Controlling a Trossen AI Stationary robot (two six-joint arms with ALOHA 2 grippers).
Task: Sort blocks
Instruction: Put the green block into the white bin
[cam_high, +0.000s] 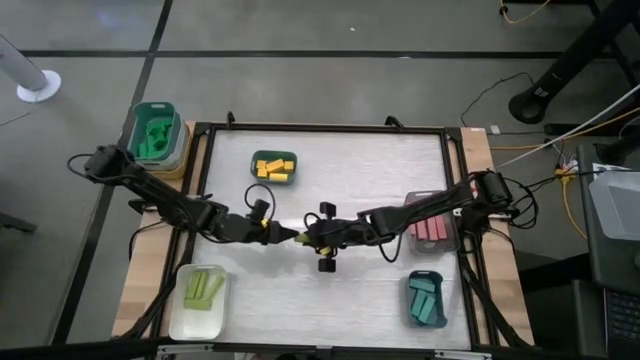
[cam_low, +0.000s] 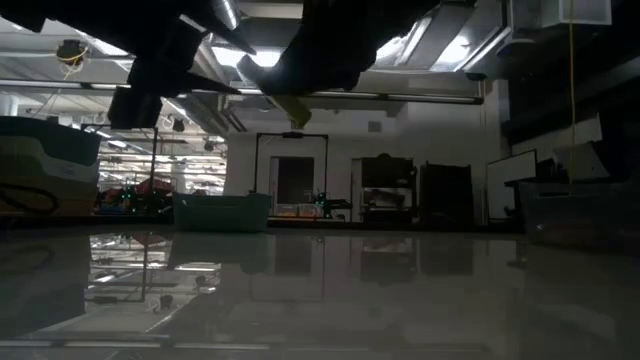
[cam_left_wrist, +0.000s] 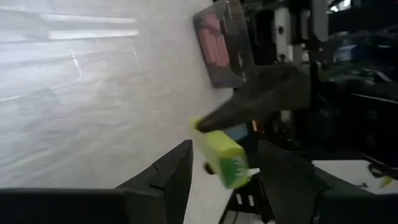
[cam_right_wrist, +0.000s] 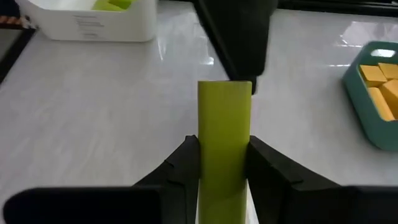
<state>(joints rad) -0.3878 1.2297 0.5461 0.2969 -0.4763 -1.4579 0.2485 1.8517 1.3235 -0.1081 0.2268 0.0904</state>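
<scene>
Currently right end effector (cam_right_wrist: 222, 163) clamped on lime block (cam_right_wrist: 224, 143), mid-tabletop, long axis pointing at left end effector (cam_left_wrist: 224, 171); left's fingers spread around block's far end, closer to white tray (cam_high: 197, 300).

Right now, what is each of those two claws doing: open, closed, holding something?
Left end effector: open around the far end of the lime green block, not clamped.
Right end effector: closed on the lime green block, above the table's middle.
</scene>
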